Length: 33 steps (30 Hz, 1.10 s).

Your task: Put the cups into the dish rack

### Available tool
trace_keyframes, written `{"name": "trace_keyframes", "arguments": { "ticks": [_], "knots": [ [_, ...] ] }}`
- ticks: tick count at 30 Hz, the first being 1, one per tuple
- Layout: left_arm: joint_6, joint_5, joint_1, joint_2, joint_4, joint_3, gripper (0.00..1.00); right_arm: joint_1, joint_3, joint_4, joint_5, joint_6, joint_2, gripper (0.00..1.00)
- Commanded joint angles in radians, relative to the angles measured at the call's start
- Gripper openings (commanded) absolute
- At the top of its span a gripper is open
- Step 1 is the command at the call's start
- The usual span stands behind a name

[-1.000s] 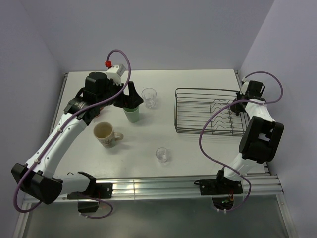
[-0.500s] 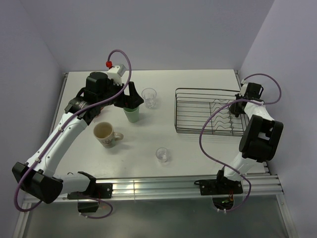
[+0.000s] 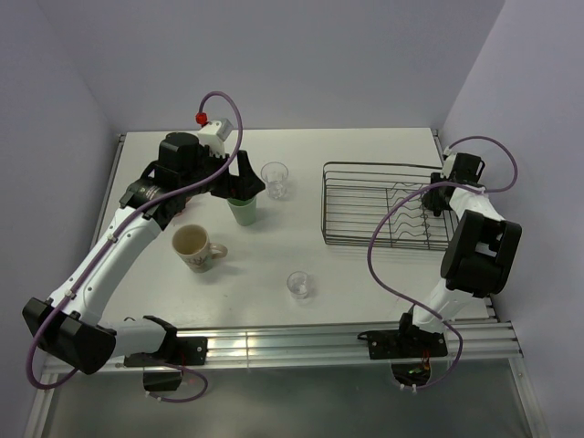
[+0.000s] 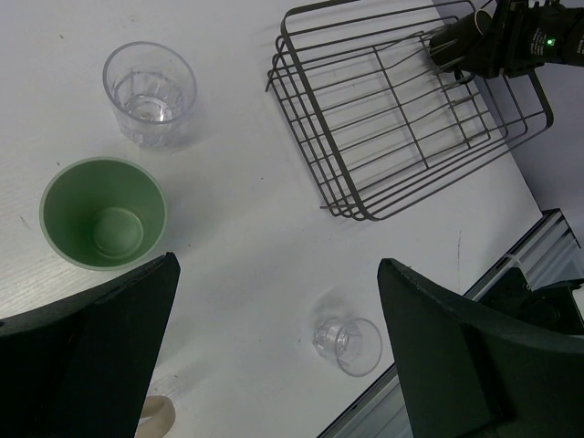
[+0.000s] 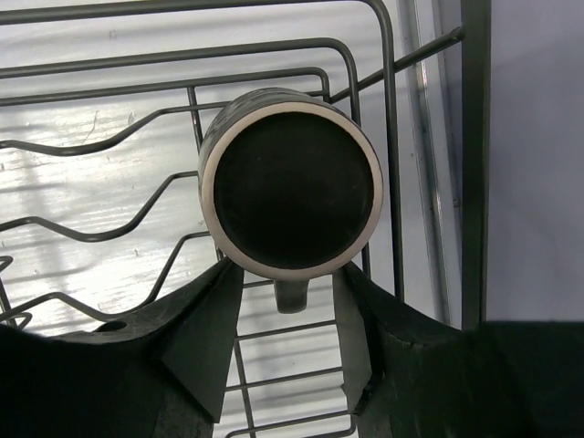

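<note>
Right gripper [image 5: 287,274] straddles the dark brown cup's [image 5: 292,187] handle at dish rack [image 3: 379,205] far-right corner; grip unclear. Seat it between wires before withdrawing. Left gripper [image 4: 274,365] gapes wide, empty.

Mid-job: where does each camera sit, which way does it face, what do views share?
Top external: above and behind the bases, looking down on the table; left arm, right arm show.
Left wrist: on the left gripper, facing down at green tumbler, clear glass, smaller glass, dish rack; jaws show.
Right wrist: on the right gripper, facing into the dark handled cup, rack wires behind; jaws show.
Shared: top external and left wrist see tumbler, glasses, rack.
</note>
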Motion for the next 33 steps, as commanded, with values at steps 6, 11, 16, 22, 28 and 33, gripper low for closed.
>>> {"name": "trace_keyframes", "arguments": {
  "ticks": [6,11,16,22,28,33],
  "knots": [
    [0.009,0.027,0.004,-0.002,0.024,0.003,0.99,-0.008,0.013,0.005,0.014,-0.003,-0.043,0.52],
    [0.016,0.024,0.002,0.001,0.018,0.003,0.99,-0.01,0.029,-0.041,-0.002,-0.003,-0.096,0.53],
    [0.013,0.029,0.002,-0.004,0.021,0.001,0.99,-0.016,0.052,-0.086,-0.017,0.0,-0.148,0.54],
    [0.034,0.037,0.004,-0.004,0.021,-0.006,0.99,-0.018,0.095,-0.168,-0.051,0.005,-0.211,0.55],
    [0.177,0.092,0.002,-0.018,-0.004,-0.06,0.98,-0.018,0.137,-0.245,-0.13,0.027,-0.347,0.59],
    [0.377,0.188,-0.065,-0.004,-0.103,-0.113,0.93,-0.016,0.19,-0.319,-0.25,0.051,-0.412,0.66]
  ]
}}
